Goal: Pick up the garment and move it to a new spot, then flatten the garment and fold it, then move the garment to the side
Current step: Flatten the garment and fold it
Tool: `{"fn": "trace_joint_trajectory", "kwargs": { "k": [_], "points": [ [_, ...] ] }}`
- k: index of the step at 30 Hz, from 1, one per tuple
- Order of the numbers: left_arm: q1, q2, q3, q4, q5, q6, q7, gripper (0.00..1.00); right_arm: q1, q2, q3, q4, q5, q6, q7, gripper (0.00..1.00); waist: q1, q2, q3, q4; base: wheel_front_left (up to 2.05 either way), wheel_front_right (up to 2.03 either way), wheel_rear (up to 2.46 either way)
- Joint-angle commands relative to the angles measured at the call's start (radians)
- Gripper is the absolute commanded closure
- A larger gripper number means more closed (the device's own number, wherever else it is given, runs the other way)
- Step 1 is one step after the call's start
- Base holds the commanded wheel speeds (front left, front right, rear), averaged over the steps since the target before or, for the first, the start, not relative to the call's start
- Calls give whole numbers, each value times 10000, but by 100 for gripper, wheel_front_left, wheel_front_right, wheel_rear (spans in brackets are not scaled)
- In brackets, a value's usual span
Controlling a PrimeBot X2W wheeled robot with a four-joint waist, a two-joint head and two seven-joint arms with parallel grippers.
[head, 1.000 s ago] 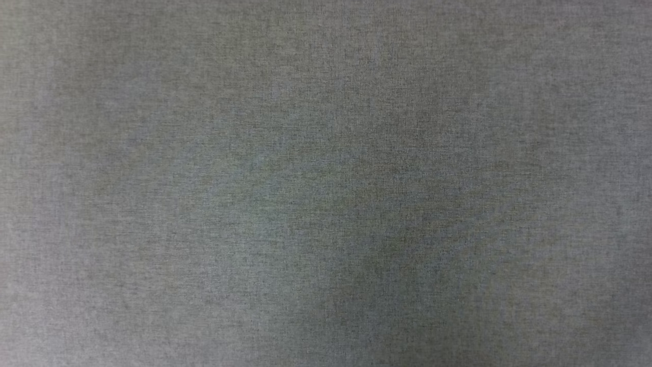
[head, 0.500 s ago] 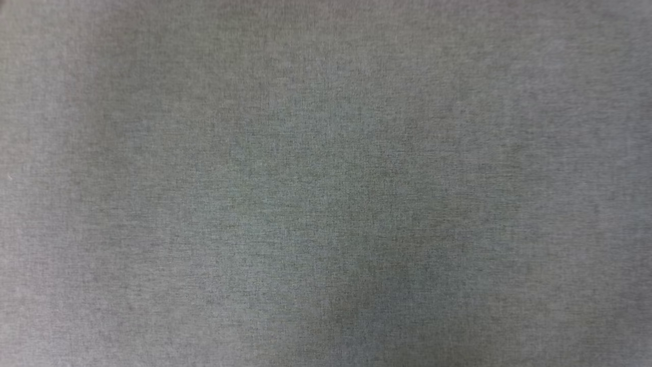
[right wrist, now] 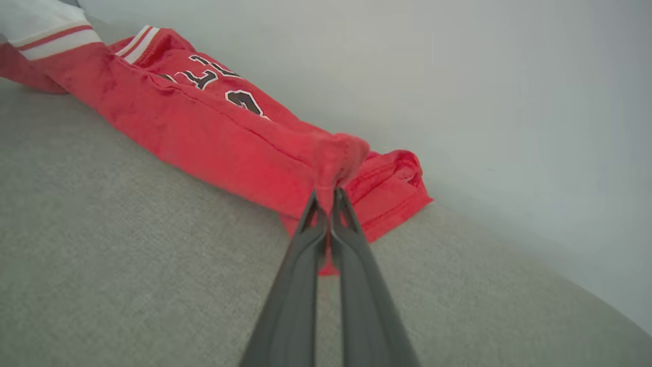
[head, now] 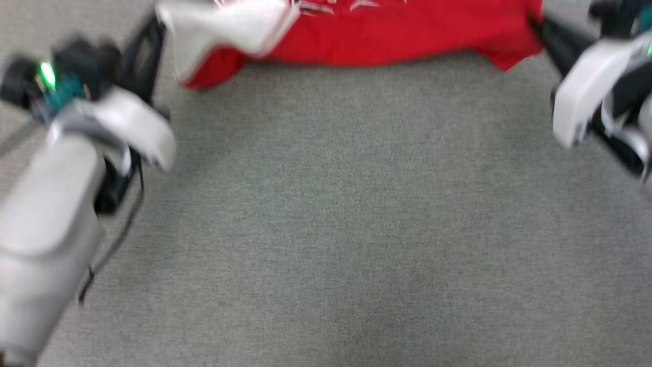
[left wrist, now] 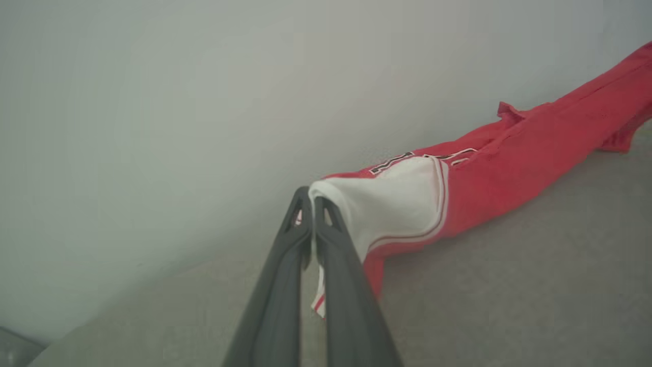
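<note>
**T-shirt (left wrist: 509, 153) clamped at both ends above grey woven surface (left wrist: 509, 306)**

Left wrist view: the left gripper (left wrist: 311, 198) rises from 6 o'clock to the centre. Its two dark fingers are pressed together on the edge of the white sleeve (left wrist: 397, 204), and a scrap of striped trim (left wrist: 319, 300) hangs between them. From the sleeve the red body runs as a long bunched band toward 2 o'clock and hangs above the surface. Black, white-outlined lettering (left wrist: 392, 162) peeks out just above the sleeve. A pale plain backdrop (left wrist: 178, 102) takes the upper half.

Right wrist view: the right gripper (right wrist: 331, 196) comes up from 6 o'clock. It is clenched on a pinch of red cloth (right wrist: 338, 153) pulled up into a small peak at the centre. The hem corner (right wrist: 392, 199) is spread just beside it at 3 o'clock. The rest stretches toward 10 o'clock, showing letters and a digit (right wrist: 244, 102), and the striped collar (right wrist: 140, 43) lies near 11 o'clock.

Head view, blurred: the T-shirt hangs across 12 o'clock, white sleeve toward 11. The left pale forearm (head: 46, 229) fills 8 o'clock, and the right arm's pale housing (head: 586, 97) sits at 2 o'clock. The dark fingers of each arm reach toward the nearer end of the shirt.
</note>
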Motion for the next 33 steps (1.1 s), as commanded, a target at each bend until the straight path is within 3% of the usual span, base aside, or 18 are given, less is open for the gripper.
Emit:
{"fn": "trace_joint_trajectory", "kwargs": {
  "k": [1, 16, 25, 33],
  "points": [
    [874, 165, -67, -366, -152, 75, -45, 100, 684, -257, 51, -245, 203, -11, -69, 100, 0, 0, -474, 52, 0, 0, 0],
    [6378, 1455, -902, -2928, -1059, 1050, 540, 100, 5319, -1882, -42, -2392, 1332, -11, 446, 100, 0, 0, -2479, 128, 0, 0, 0],
    [8693, 1895, -1466, -4231, -1745, 1688, 1157, 100, 8448, -2615, -1183, -3725, 1532, -11, 1117, 100, 0, 0, -3373, 287, 0, 0, 0],
    [10082, 2303, -1986, -5079, -2322, 1935, 1891, 100, 10606, -2784, -2606, -4568, 1267, -11, 1887, 100, 0, 0, -3801, 416, 0, 0, 0]
  ]
}}
